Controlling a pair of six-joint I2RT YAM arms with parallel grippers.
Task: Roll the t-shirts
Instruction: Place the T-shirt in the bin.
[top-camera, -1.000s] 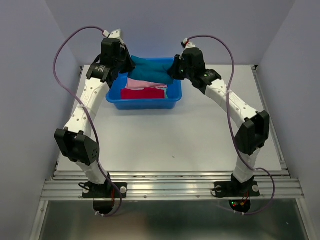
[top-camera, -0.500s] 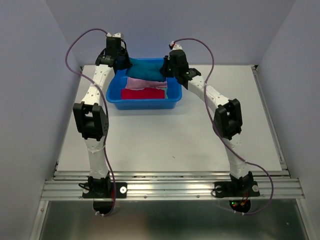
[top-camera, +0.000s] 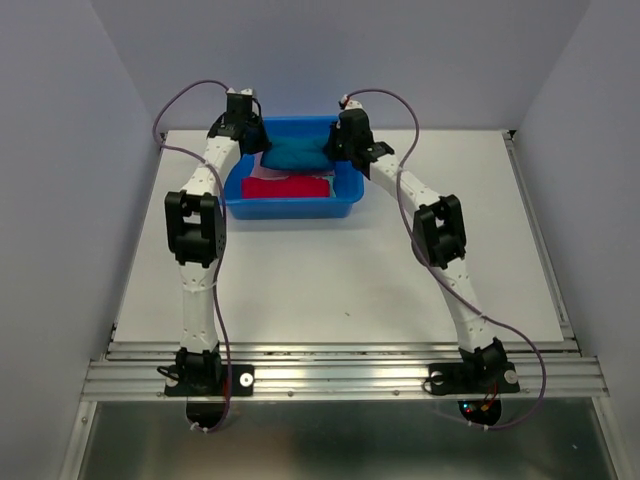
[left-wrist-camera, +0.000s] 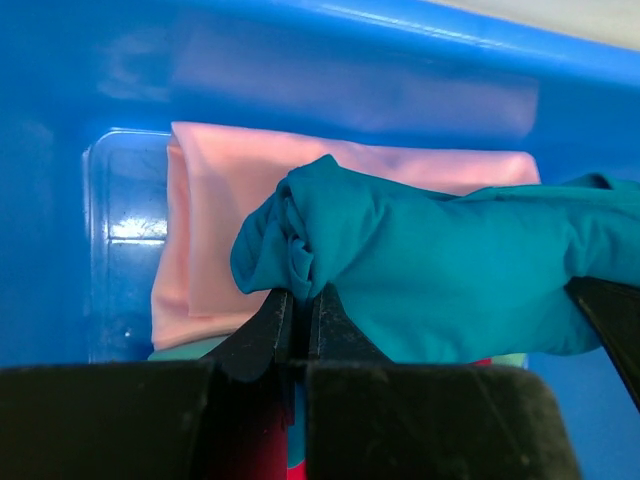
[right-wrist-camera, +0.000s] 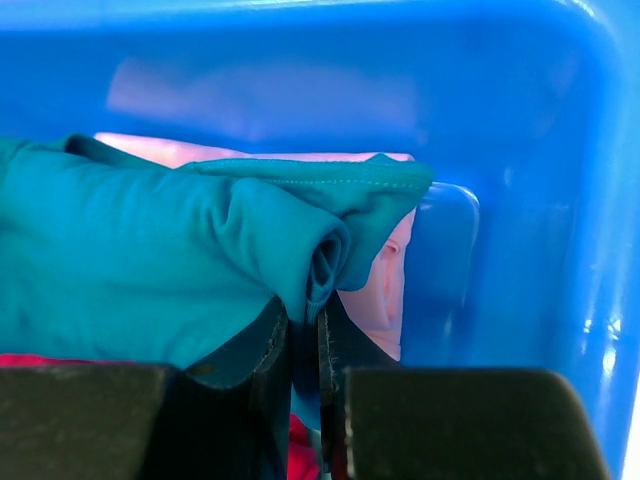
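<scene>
So we've got the left gripper (left-wrist-camera: 300, 300) and right gripper (right-wrist-camera: 305, 315) each pinching one end of the teal t-shirt (left-wrist-camera: 450, 280), presumably to lower the roll into the tub (top-camera: 290, 210) and let it go there.

Walls of the tub (top-camera: 290, 209) hem in the teal shirt (top-camera: 297, 155); bare table (top-camera: 330, 280) lies in front.
</scene>
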